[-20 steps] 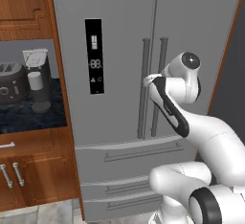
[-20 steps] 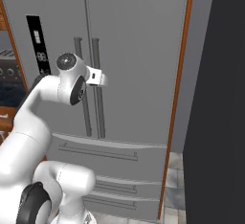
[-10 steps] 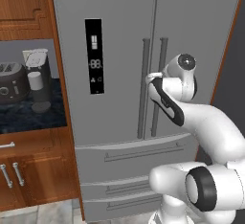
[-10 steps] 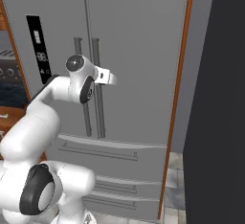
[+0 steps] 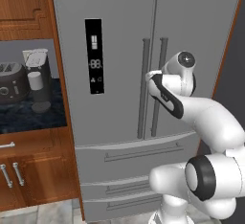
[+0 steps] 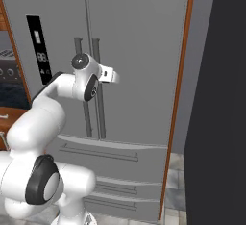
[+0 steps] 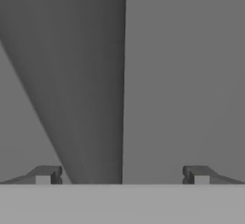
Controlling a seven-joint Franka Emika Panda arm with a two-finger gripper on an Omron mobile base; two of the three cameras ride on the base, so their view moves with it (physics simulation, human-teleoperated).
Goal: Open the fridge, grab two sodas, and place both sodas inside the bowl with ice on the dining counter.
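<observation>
At the fridge (image 5: 119, 50) (both doors shut), the pincer (image 7: 122, 175) gapes wide beside a handle (image 7: 91, 98).

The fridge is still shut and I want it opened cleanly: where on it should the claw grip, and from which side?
Grip the right door's bar handle mid-length, straight from the front. It is a tall vertical bar beside the door seam, and the open claw already straddles a bar.
</observation>
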